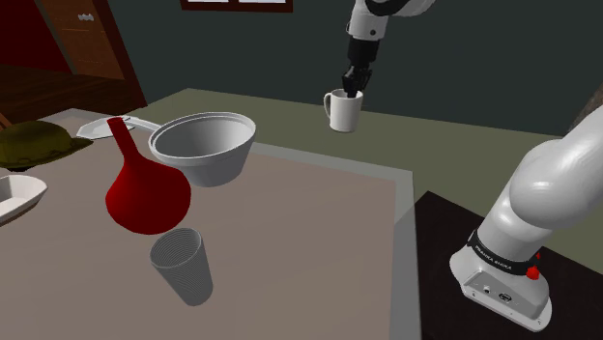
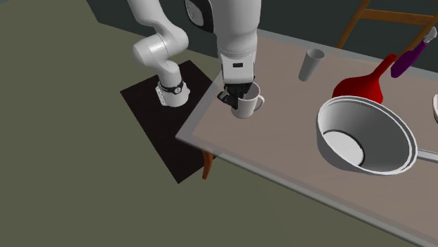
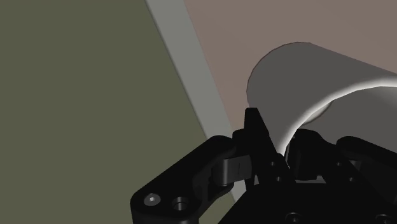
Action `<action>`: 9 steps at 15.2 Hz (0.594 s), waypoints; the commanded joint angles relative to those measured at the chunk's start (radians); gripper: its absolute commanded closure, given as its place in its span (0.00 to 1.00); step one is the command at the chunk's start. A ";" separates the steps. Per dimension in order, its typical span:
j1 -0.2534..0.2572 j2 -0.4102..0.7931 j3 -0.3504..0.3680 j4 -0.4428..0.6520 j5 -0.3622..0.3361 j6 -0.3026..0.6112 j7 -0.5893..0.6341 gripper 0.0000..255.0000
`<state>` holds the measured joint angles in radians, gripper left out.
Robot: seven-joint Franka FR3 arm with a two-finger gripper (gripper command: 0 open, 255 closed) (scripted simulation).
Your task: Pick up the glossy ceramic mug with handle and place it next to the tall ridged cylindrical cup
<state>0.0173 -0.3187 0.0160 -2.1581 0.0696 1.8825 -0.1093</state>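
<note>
White mug point(image 1: 343, 111) is being pinched at its rim by my tool point(image 1: 352, 92), well apart from the ridged cup point(image 1: 182, 264); I'm judging the carry over to it is coming next.

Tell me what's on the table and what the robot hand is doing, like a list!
gripper: shut on the white mug's rim
white mug: near the table edge
ridged cup: grey, far from the white mug
red flask: beside the ridged cup
big bowl: whitish, beside the red flask
</note>
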 commanded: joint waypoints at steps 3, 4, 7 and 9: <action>-0.001 -0.004 -0.001 0.049 -0.001 -0.053 0.002 1.00; -0.001 -0.004 -0.001 0.063 -0.002 -0.067 0.003 1.00; -0.001 -0.003 -0.002 0.100 -0.002 -0.103 0.005 1.00; 0.018 -0.005 0.031 0.098 0.006 -0.099 0.054 1.00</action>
<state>0.0274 -0.3215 0.0336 -2.0555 0.0722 1.7789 -0.0764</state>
